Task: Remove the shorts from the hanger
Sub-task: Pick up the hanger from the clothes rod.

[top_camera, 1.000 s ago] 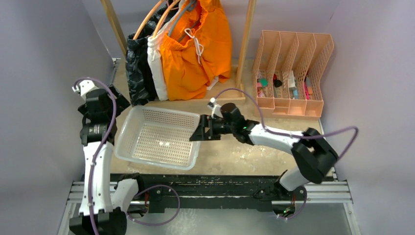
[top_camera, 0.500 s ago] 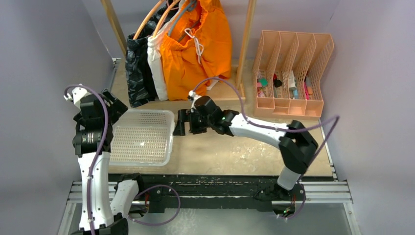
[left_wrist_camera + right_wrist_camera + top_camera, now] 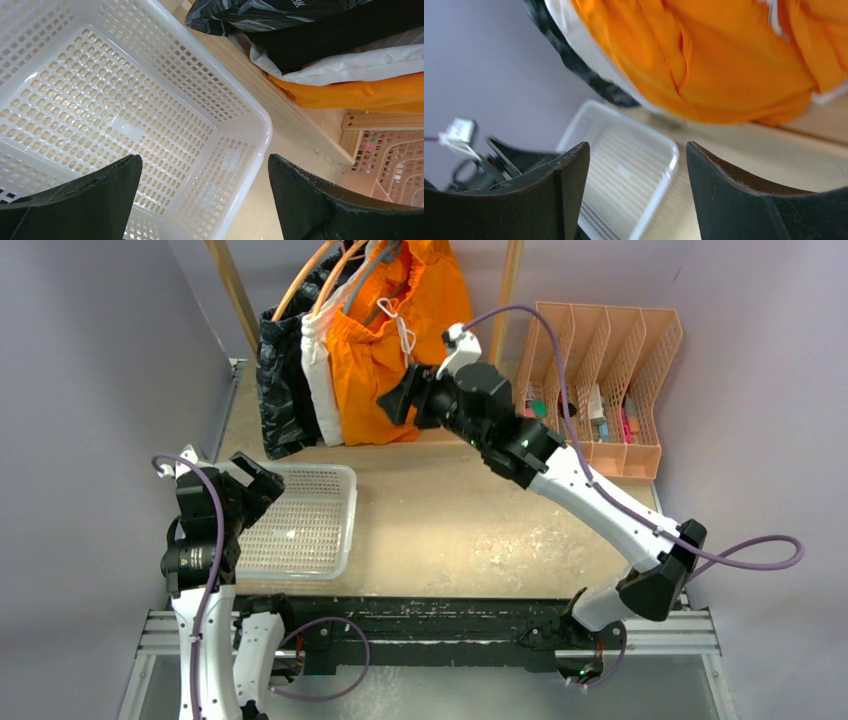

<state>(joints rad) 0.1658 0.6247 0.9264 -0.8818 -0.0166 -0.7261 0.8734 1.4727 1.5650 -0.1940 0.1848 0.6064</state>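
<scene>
Four pairs of shorts hang bunched together on hangers [image 3: 318,275] at the far left of the table [image 3: 480,530]. The camo shorts [image 3: 278,390] are outermost on the left, then the black shorts [image 3: 350,27] (we only make these out from the left wrist view), the white shorts [image 3: 322,385], and the orange shorts [image 3: 395,360] with their white drawstring [image 3: 403,335] on the right. All four are on the rack, between two wooden posts [image 3: 503,310].

The right gripper [image 3: 398,400] hovers just in front of the lower half of the orange shorts, its jaws parted around empty air. In its wrist view orange cloth fills the top and does not reach the fingers [image 3: 734,200]. The left gripper [image 3: 204,162] is spread wide and grasps nothing, above the left end of a white perforated basket [image 3: 335,540] that sits just in front of the hanging hems.

Right of the rack stands a peach mesh file organizer [image 3: 640,350] with small items in its slots, too small for us to name. A purple cable [image 3: 555,340] arcs from the right wrist across the organizer.

The upper edge of the overhead view cuts off the hanger tops and the rack's rail, so we cannot tell how each waistband is attached. The right arm's wrist hides the lower right corner of the orange shorts
</scene>
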